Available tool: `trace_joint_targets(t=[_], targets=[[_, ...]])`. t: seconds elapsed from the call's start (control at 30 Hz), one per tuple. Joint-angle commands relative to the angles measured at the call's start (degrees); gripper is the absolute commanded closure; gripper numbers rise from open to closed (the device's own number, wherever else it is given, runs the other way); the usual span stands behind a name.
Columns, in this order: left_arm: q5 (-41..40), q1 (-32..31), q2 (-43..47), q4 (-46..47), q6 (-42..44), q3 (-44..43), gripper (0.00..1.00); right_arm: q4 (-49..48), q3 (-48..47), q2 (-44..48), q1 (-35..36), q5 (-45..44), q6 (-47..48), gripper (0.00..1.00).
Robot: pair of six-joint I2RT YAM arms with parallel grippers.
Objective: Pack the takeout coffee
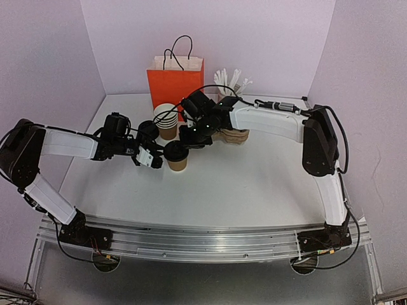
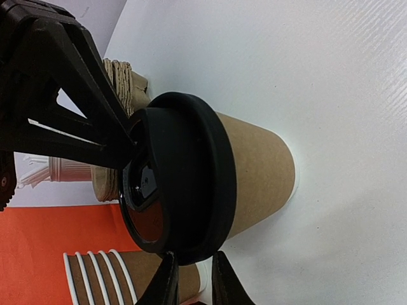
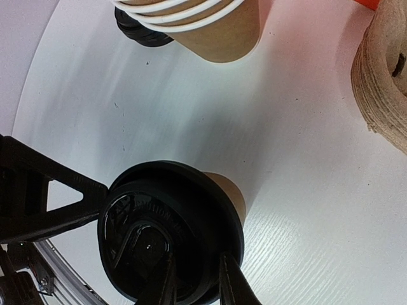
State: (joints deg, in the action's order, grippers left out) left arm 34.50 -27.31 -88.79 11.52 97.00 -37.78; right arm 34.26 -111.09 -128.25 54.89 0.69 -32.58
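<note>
**A:** White tabletop, lilac walls on three sides. Where's the takeout coffee (image 1: pixel 176 157)?

**B:** Upright on the table, boxed in by both tools. It's just off the tips of the left gripper (image 2: pixel 193 279) and directly below the right gripper (image 3: pixel 196 279).

**A:** Looks?

**B:** Small tapered paper cup, plain kraft-brown wall, no print visible. It has a glossy black dome lid with a thick rounded rim. There's a sip tab and moulded lettering on top, too small to read.

**A:** Left gripper state?

**B:** Fingers nearly together, with a narrow slit between them. The lid's rim sits right at that slit. Clamped or only touching: cannot tell.

**A:** Right?

**B:** Fingers close together, tips down on the lid near its edge. Gripping or mere contact: cannot tell.

**A:** Neighbours?

**B:** The stack of lidless cups (image 1: pixel 166 119) is just past the coffee, beyond the left gripper, with white rims showing. The loose black lids (image 1: pixel 147 130) are beside that stack. The orange paper bag (image 1: pixel 175 86) stands upright behind the stack by the back wall and has black cord handles. A stack of brown cardboard sleeves (image 3: pixel 388 82) sits off to the right gripper's side, apart from the coffee.
</note>
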Motion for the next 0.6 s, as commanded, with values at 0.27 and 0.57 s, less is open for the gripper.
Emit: trace_joint_targets(t=[0.27,0.57], targets=[[-1.1,-3.0,-7.0,-6.8,1.9,5.9,0.83,1.8,2.1,-2.7,0.8,1.9,-1.9,0.79],[-4.9,-4.1,-11.8,-0.2,7.5,9.0,0.88,1.9,1.9,-3.2,0.9,2.7,-1.9,0.79]])
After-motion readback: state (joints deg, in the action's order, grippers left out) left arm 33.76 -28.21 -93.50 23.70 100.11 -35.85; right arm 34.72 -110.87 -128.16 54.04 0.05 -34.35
